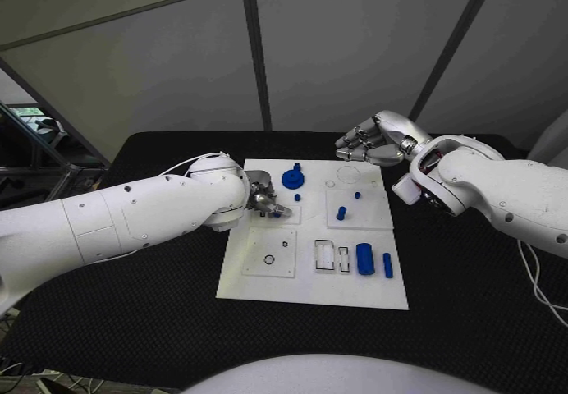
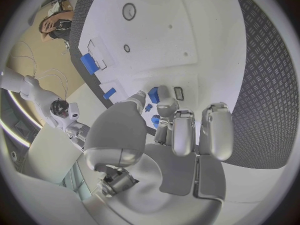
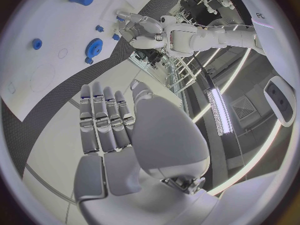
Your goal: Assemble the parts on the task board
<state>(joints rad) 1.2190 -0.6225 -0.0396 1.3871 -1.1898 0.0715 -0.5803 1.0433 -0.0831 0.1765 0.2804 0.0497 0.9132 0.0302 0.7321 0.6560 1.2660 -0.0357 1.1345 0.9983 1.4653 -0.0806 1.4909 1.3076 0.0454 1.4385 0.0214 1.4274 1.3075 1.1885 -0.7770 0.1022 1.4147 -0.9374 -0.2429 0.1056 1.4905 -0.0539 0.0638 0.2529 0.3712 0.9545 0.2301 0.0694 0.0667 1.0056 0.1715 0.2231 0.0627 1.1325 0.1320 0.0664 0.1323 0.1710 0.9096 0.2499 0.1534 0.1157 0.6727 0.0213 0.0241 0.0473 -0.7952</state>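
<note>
White flat task board (image 1: 310,271) lies mid-bench; small blue plastic parts sit on it: a gear-shaped piece (image 1: 292,176) near the far edge, short pegs (image 1: 341,213) mid-board, a thick cylinder (image 1: 364,258) near the front. Your left hand (image 1: 264,199) hovers low over the board's left side, fingers curled toward a small blue piece (image 2: 153,95); whether it grips, I cannot tell. Right hand (image 1: 370,141) waits beyond the far edge, fingers loosely apart, empty. Judged: release stage. Next, let go of the piece and withdraw the hand.
</note>
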